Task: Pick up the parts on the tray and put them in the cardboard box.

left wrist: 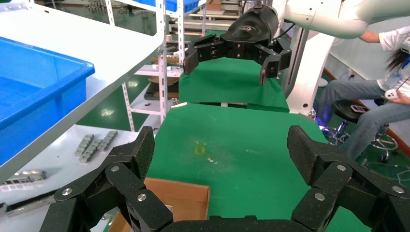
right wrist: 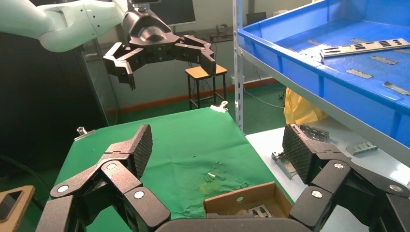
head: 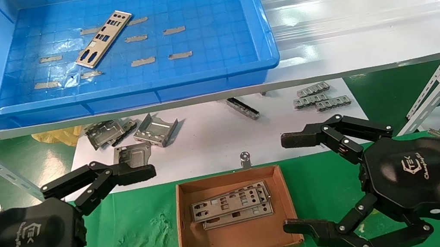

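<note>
Here the cardboard box point(head: 234, 217) holds overlapping parts point(head: 231, 207); lower ones partly hidden.

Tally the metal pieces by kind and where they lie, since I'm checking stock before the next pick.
Thin silver plates in the blue tray: 1
Thin silver plates in the cardboard box: 3
Folded grey brackets on the white sheet: 3
Small notched grey strips: 3
Dark narrow bar: 1
Total: 11
</note>
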Robot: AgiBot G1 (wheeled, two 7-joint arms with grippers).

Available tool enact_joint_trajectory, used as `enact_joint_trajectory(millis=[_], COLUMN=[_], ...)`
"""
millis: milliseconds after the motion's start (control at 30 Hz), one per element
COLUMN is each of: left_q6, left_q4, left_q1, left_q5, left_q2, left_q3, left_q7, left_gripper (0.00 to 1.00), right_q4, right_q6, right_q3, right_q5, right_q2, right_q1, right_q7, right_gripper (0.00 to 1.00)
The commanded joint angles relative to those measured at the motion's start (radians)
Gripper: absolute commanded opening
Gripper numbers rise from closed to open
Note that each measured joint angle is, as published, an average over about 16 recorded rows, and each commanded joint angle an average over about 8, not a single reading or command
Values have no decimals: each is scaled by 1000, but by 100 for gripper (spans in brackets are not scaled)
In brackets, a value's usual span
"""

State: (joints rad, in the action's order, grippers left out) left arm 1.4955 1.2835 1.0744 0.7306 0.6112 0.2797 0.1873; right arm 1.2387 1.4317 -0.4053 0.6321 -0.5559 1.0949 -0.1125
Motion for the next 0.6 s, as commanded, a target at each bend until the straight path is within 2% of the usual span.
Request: enact_joint_trajectory(millis=[33, 600], left_q6=[0, 0], left_q4=[0, 0], left_q1=[0, 0], left_q5=[0, 0], left_q2=[0, 0], left_q3=[0, 0], left_q7=[0, 0], left_gripper=[100, 100], right_q4=[0, 0], right_q6=[0, 0], right_q3=[0, 0], right_q5=[0, 0], right_q2=[0, 0], right_q1=[0, 0], right_q7=[0, 0], right_gripper=[100, 100])
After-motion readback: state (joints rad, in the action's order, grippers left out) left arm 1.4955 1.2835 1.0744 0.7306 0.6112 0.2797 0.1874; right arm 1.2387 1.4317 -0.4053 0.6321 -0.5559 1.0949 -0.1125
